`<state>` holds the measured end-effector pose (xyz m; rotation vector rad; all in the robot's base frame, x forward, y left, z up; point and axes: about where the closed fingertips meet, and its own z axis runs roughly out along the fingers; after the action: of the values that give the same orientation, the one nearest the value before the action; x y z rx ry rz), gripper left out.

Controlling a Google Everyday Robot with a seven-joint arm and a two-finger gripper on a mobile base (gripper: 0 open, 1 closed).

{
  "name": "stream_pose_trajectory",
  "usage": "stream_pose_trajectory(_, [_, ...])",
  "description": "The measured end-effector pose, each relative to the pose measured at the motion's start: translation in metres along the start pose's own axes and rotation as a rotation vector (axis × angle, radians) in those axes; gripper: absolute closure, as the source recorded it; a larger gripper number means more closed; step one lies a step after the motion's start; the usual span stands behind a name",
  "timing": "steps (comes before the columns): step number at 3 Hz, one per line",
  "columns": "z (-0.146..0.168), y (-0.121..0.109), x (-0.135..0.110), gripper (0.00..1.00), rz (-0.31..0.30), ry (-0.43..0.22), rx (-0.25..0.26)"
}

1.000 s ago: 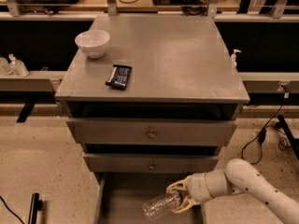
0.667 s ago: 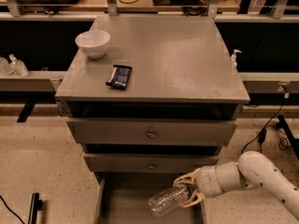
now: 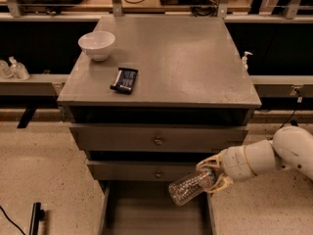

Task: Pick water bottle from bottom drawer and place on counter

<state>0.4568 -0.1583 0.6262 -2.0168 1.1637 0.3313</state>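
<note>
The water bottle [image 3: 188, 188] is a clear crinkled plastic bottle, held tilted with its base down-left over the right part of the open bottom drawer [image 3: 132, 212]. My gripper [image 3: 213, 175] comes in from the right on a white arm and is shut on the bottle's neck end. The bottle hangs above the drawer's grey tray, in front of the middle drawer's face. The counter [image 3: 190, 67] is the wide grey top of the cabinet, above and behind the gripper.
A white bowl [image 3: 97, 44] and a dark flat packet [image 3: 124, 80] sit on the counter's left side. A small white pump bottle [image 3: 246, 61] stands just off its right edge. Two closed knob drawers [image 3: 157, 140] face me. A dark object [image 3: 35, 218] lies on the floor at left.
My gripper has lifted the bottle up and to the right, out of the drawer tray. The arm has drawn back toward the right.
</note>
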Motion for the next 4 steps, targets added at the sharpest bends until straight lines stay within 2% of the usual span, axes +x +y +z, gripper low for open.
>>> stream_pose_trajectory(1, [-0.044, -0.028, -0.025, 1.00, -0.058, 0.105, 0.016])
stream_pose_trajectory(2, [-0.098, -0.060, -0.050, 1.00, -0.043, 0.203, 0.072])
stream_pose_trajectory(3, [-0.138, -0.089, -0.065, 1.00, -0.025, 0.241, 0.118])
stream_pose_trajectory(4, [-0.168, -0.124, -0.075, 1.00, -0.001, 0.247, 0.142])
